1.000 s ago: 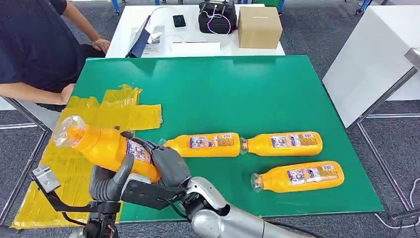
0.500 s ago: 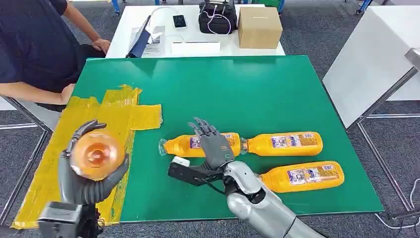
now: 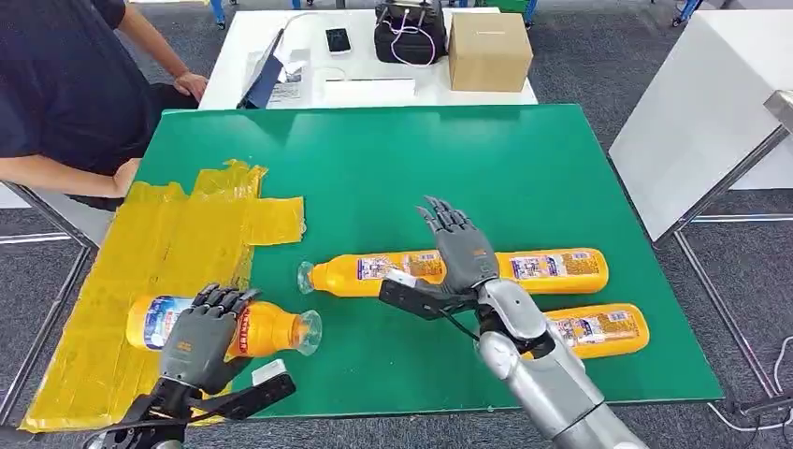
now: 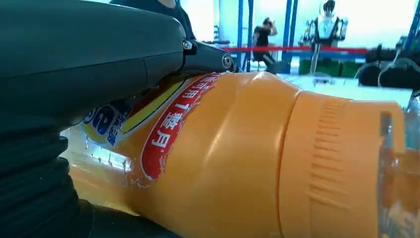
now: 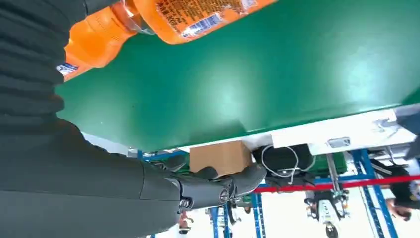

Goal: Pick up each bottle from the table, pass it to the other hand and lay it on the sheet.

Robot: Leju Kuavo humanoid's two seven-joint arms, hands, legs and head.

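An orange bottle (image 3: 266,329) is held on its side in the air, base over the yellow sheet (image 3: 178,234) and clear cap end over the green table (image 3: 393,159). My left hand (image 3: 199,341) grips its labelled middle from above; the left wrist view shows the bottle (image 4: 237,158) close under the left hand (image 4: 74,69). My right hand (image 3: 460,251) hovers open with fingers spread over two bottles lying end to end, one (image 3: 369,274) to its left and one (image 3: 556,269) to its right. A third bottle (image 3: 603,329) lies nearer the front edge. The right wrist view shows the right hand (image 5: 74,168) holding nothing.
A person (image 3: 56,84) sits at the table's far left corner. Behind the green table stands a white table with a cardboard box (image 3: 490,51), a black bag (image 3: 410,33) and a phone (image 3: 338,39). Another white table (image 3: 701,103) stands to the right.
My left hand has brought the bottle lower in mid-air and turned it onto its side over the sheet's edge. My right hand has let go and moved right, over the lying bottles.
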